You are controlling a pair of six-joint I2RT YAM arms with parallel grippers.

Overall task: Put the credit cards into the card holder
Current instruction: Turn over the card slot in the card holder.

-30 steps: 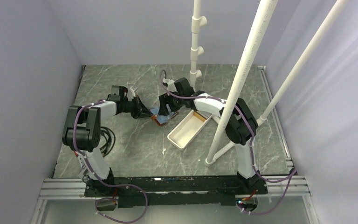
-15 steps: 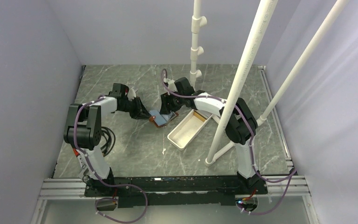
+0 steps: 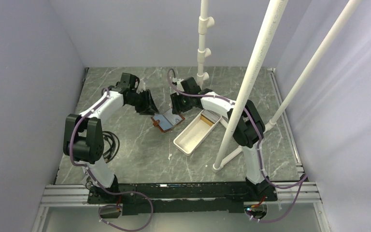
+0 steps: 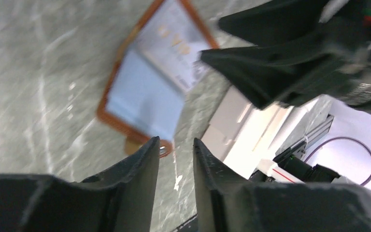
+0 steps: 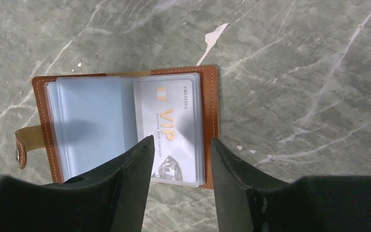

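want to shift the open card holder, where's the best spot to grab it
Probably the strap tab jutting from the card holder: it lies open and flat, so its leather edges offer little to pinch. Come in low from the tab's side, jaws above and below it.

1. A grey, marble-veined desk [image 3: 125, 159] is sitting inside plain pale lavender walls [image 3: 24, 72], which are closing it in on 3 sides.
2. 3 white pipes [image 3: 256, 72] are rising from the desk, 2 of them slanting.
3. An aluminium rail [image 3: 63, 193] is running along the desk's near edge.
4. Soft light is falling evenly, streaking the right wall [image 3: 348, 121] brightest.
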